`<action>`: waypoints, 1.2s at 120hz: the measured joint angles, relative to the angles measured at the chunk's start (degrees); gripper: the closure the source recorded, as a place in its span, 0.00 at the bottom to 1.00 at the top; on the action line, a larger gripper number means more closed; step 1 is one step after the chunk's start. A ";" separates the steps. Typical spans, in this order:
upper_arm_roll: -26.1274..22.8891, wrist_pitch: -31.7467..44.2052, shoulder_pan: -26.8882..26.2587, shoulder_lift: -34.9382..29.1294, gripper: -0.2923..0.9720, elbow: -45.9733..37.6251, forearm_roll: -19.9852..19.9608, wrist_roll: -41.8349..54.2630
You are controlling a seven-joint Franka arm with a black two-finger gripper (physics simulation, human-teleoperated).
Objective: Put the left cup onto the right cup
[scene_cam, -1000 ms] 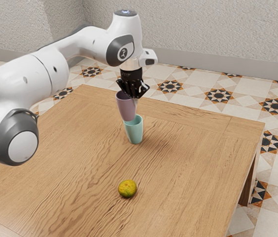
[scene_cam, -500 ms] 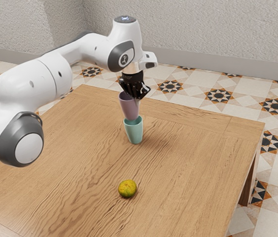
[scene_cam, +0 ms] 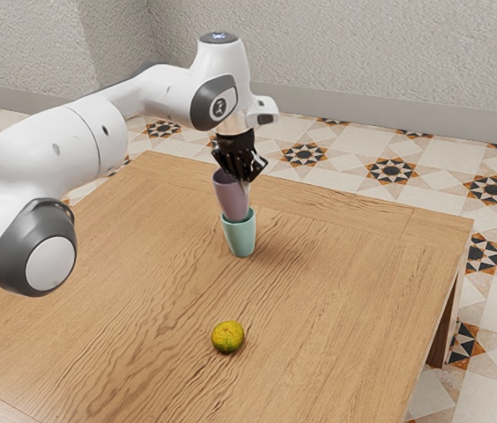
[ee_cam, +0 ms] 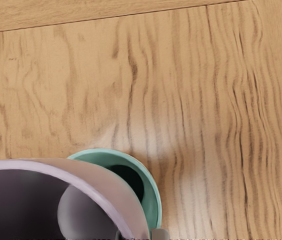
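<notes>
1. Exterior view: the black gripper (scene_cam: 241, 167) pinches the rim of the lilac cup (scene_cam: 231, 196), one finger on each side of its wall.
2. The lilac cup tilts a little, and its lower end sits inside the mouth of the teal cup (scene_cam: 241, 236).
3. The teal cup stands upright on the wooden table (scene_cam: 345, 291), toward the far edge.
4. A small yellow-green fruit (scene_cam: 228, 336) lies well apart, nearer the camera.
5. Wrist view: the lilac cup's rim (ee_cam: 106, 185) overlaps the teal cup's rim (ee_cam: 151, 190).
</notes>
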 joint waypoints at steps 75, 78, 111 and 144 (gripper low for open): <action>0.05 -0.65 -1.51 -6.68 0.26 -6.14 -1.32 0.52; 0.05 -0.65 -1.67 -7.82 0.26 -7.20 -1.27 0.55; 0.07 -0.78 -4.33 -23.07 0.24 -22.55 1.08 1.42; -0.13 -0.97 -5.05 -32.75 0.23 -33.68 5.53 3.39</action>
